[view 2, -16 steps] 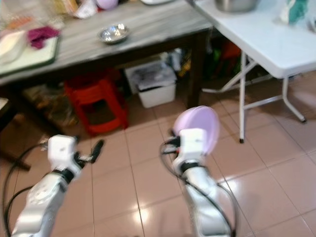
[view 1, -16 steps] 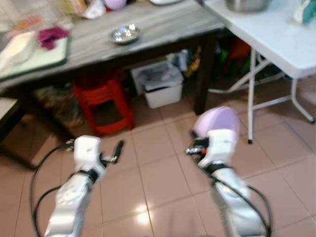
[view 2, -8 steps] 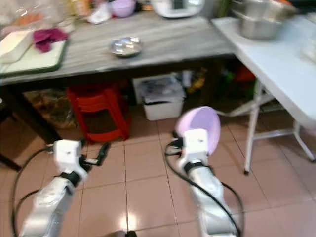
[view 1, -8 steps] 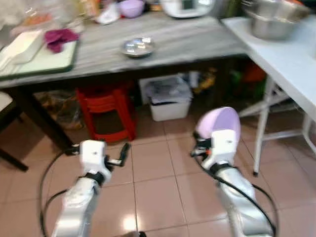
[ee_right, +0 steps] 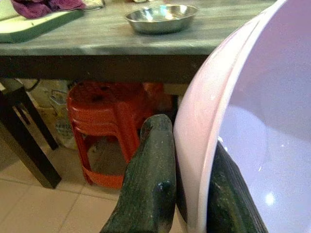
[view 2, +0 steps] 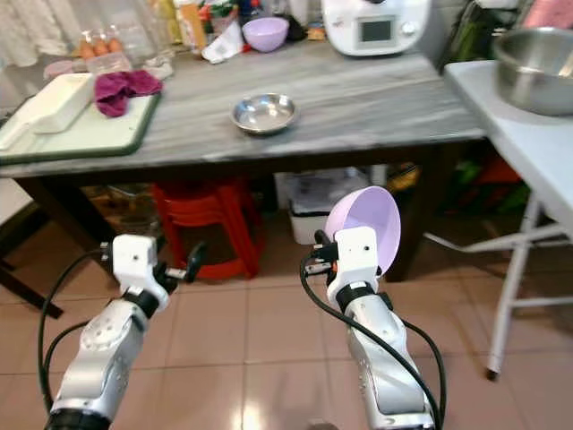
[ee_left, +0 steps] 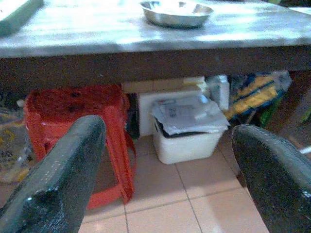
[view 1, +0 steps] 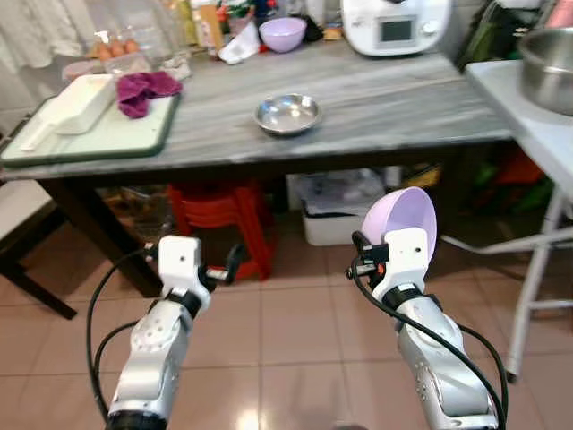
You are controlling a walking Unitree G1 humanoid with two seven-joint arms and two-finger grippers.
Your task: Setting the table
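Lilac bowl is sitting tilted on edge in the right gripper, fingers pinching its rim, low in front of the grey table. Left gripper is hanging empty, fingers spread. Steel bowl is resting on the table.

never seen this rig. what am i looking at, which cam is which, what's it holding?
A humanoid robot seen from its own cameras. The two wide pictures come from a stereo camera on its head, looking down at its two silver arms. The two close pictures come from cameras on each wrist, looking along that gripper's black fingers.

The right gripper pinches the rim of a lilac bowl. The left gripper is open and holds nothing.

Ahead stands a grey table with a steel bowl, a second lilac bowl, a green board and a white appliance. A red stool sits underneath.
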